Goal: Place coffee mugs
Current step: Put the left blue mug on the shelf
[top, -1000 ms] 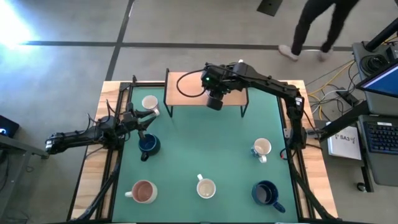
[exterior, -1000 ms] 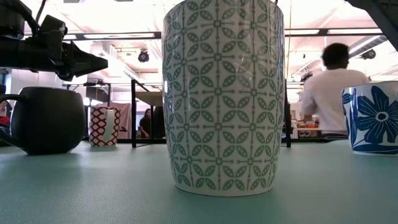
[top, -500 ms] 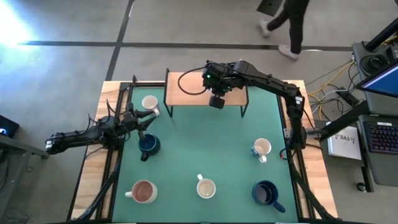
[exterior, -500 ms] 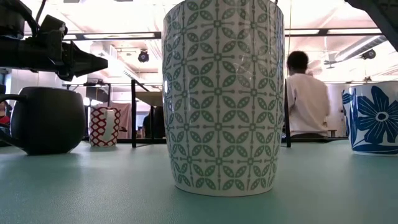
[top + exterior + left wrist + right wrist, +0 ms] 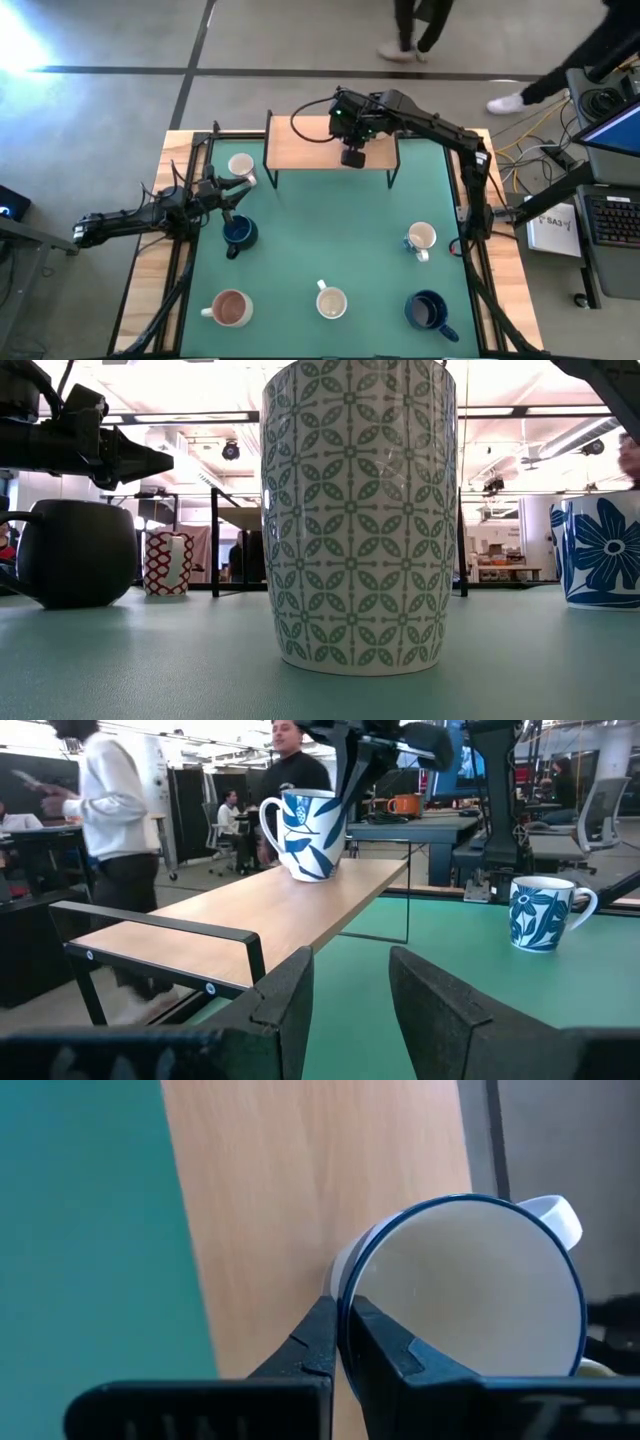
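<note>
From above, the right claw [image 5: 352,156] hangs over the wooden shelf [image 5: 300,143] at the desk's far edge. The left claw [image 5: 232,192] waits near a dark blue mug [image 5: 238,232], fingers parted narrowly around nothing. The right wrist view shows a white, blue-rimmed mug [image 5: 465,1295] upright on the shelf, its rim pinched by the right claw.

Wood shelf [image 5: 310,140] on green mat [image 5: 330,240]; people's legs [image 5: 415,25] beyond; laptop [image 5: 612,135] nr edge.

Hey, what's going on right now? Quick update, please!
Right gripper pinches the rim of a blue-patterned mug on the wooden shelf. Left gripper open, waiting at the table's left. Nothing in the way.
</note>
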Robot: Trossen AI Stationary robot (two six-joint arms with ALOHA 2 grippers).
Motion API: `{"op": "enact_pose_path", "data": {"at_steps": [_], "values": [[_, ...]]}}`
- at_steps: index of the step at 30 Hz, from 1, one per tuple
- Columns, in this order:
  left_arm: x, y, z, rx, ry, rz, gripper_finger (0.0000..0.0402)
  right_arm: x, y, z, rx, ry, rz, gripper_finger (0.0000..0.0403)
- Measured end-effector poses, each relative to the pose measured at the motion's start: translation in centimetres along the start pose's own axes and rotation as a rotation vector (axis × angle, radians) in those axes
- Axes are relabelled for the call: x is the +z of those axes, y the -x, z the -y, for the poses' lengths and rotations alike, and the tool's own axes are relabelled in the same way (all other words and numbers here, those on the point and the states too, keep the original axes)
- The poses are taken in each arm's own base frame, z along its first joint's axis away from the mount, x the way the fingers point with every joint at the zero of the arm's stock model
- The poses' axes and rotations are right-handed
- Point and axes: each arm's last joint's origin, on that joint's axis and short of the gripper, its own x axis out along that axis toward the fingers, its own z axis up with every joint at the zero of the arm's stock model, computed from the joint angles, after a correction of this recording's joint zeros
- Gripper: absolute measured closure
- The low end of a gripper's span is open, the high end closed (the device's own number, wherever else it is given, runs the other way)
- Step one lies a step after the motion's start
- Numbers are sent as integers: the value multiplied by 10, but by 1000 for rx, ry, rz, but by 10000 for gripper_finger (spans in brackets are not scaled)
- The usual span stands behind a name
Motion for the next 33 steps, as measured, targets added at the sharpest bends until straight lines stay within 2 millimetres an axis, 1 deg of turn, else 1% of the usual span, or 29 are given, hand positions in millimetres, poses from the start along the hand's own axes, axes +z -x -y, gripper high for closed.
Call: {"op": "enact_pose_path", "data": {"at_steps": [7, 17, 24, 33], "values": [[0, 0, 0, 0, 0, 0, 285, -1, -3, 14, 78, 1, 69, 389], [0, 0, 0, 0, 0, 0, 285, -5, -5, 35, 99, -9, 120, 389], [0, 0, 0, 0, 0, 0, 285, -8, -7, 48, 81, -25, 134, 388], [0, 0, 0, 1, 0, 0, 285, -8, -7, 57, 71, -29, 177, 388]]}}
